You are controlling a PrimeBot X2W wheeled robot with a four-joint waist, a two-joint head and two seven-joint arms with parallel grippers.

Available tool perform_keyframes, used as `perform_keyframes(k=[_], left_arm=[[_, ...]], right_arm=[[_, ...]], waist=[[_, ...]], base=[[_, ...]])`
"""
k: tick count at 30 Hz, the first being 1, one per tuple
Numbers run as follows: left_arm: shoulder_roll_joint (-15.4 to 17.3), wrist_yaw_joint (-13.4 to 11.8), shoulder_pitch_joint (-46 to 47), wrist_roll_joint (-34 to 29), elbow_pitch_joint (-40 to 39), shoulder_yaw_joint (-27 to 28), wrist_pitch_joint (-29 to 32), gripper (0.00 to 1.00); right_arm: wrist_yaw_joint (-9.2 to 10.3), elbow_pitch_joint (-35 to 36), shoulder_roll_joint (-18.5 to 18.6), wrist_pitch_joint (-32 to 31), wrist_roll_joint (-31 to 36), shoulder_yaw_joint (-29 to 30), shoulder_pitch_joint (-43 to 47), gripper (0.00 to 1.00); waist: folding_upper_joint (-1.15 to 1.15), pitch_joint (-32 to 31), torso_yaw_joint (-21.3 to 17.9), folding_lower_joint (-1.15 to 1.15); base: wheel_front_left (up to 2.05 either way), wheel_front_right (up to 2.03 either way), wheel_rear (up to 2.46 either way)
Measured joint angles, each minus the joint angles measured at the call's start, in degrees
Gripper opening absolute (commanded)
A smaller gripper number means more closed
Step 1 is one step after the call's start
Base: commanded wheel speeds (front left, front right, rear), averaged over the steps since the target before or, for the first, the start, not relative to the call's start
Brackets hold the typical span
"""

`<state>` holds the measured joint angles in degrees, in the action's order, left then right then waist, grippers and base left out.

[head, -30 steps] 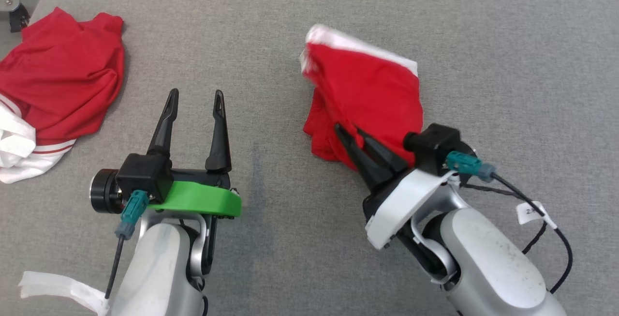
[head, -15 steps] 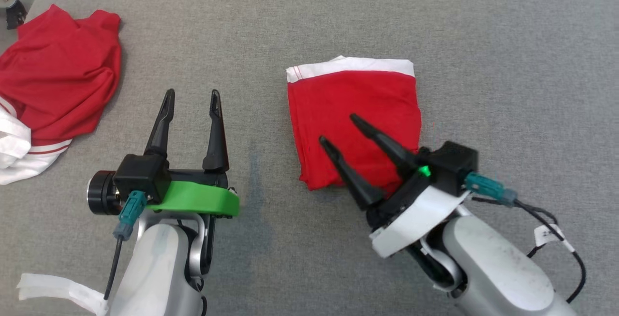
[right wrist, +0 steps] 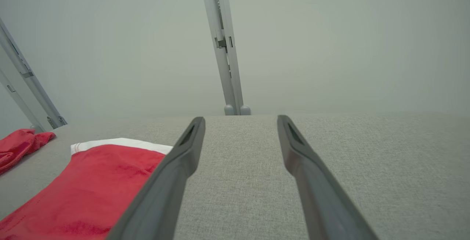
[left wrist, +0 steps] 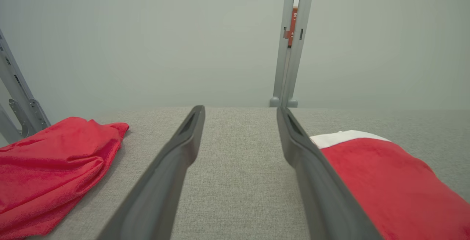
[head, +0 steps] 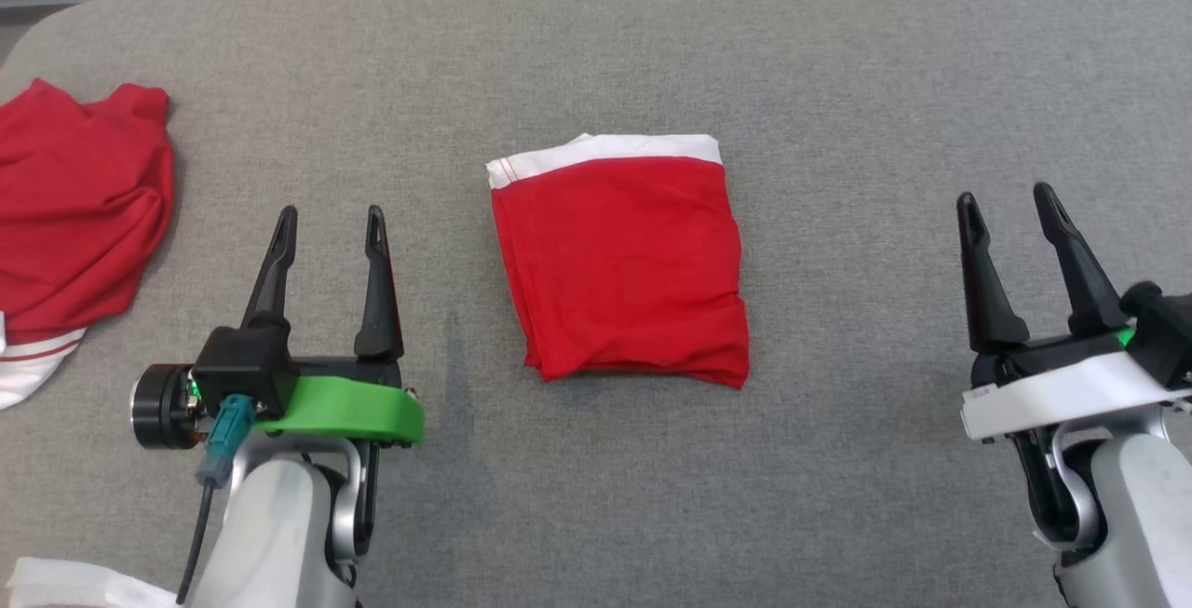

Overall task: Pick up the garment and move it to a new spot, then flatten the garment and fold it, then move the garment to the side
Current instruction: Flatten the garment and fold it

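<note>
In the head view the garment (head: 619,263) lies folded into a compact red rectangle near the middle of the grey tabletop (head: 838,77), its white band (head: 605,150) along the far edge. The left pincer (head: 331,214) hangs at the lower left, fingers apart and pointing up the view with nothing between them, clear of the garment's left edge. The right pincer (head: 1006,196) sits at the lower right, its fingers likewise spread and empty, well apart from the garment's right edge. A crumpled red cloth (head: 74,208) with white trim lies at the far left of the tabletop. In the left wrist view the left pincer (left wrist: 240,110) has its two fingers wide, with bare tabletop (left wrist: 238,181) between them; the garment (left wrist: 385,181) lies beyond the right-hand finger, the crumpled red cloth (left wrist: 55,166) is off to the left, and a grey post (left wrist: 292,41) rises behind the tabletop's far edge. In the right wrist view the right pincer (right wrist: 240,118) is spread over bare tabletop (right wrist: 367,159); the garment (right wrist: 91,192) lies to the left of it, white band away from the camera, with the crumpled red cloth (right wrist: 18,144) farther left and a grey post (right wrist: 226,49) standing behind.
</note>
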<state>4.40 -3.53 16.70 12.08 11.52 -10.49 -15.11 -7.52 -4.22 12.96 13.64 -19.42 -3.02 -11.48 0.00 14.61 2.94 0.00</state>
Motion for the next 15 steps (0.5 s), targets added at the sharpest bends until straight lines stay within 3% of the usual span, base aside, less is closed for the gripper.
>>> perform_keyframes(k=[5,15], left_arm=[[1.00,-0.29,-2.22,-1.42,0.91,-0.15,-0.01,1.00],[2.38,-0.46,-8.87,-1.58,1.23,0.19,-0.01,1.00]], right_arm=[[0.00,1.19,-1.55,-1.63,2.10,2.96,4.49,1.00],[0.00,2.80,-3.71,-4.43,3.99,3.10,9.87,1.00]], waist=[[0.00,-2.20,-0.99,0.00],[0.00,-7.43,-2.10,0.00]], base=[[0.00,0.00,0.00],[0.00,0.00,0.00]])
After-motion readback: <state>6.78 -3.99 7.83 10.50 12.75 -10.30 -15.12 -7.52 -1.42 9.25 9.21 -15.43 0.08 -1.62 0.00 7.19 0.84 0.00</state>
